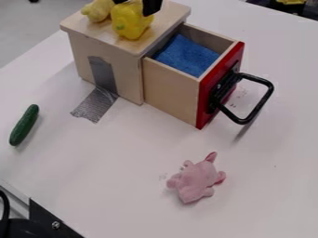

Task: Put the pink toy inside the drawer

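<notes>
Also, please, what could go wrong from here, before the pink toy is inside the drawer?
The gripper is right by the yellow pepper on the box top, so moving off could knock it over.

The pink toy looks soft and has small limbs sticking out, so a grasp might catch only a limb and slip.

The black handle juts out from the drawer on the toy's side; a low path might bump it.

Bright, w/ soft shadows
</notes>
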Robot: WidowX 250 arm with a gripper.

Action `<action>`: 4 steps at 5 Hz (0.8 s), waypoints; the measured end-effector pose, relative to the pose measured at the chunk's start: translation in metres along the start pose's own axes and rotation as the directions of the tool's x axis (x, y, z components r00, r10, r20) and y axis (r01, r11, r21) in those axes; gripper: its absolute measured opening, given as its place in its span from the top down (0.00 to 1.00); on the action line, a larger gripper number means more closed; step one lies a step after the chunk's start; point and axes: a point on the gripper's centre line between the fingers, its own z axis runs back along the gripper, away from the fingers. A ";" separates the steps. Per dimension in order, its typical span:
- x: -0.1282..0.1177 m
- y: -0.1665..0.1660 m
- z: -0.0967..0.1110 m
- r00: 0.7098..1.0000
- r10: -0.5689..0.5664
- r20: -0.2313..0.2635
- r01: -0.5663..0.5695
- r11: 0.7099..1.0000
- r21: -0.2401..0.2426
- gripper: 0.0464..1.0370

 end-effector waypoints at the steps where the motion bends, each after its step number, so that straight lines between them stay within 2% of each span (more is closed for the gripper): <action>1: -0.002 -0.001 -0.013 0.999 -0.001 -0.038 0.000 1.000 -0.015 0.04; 2: -0.020 0.001 0.015 0.999 -0.002 -0.051 0.005 0.999 0.054 0.04; 3: -0.032 -0.022 0.062 0.999 -0.040 0.004 0.038 0.987 0.154 0.04; 4: -0.043 -0.063 0.086 0.991 -0.120 0.059 0.107 0.977 0.182 0.04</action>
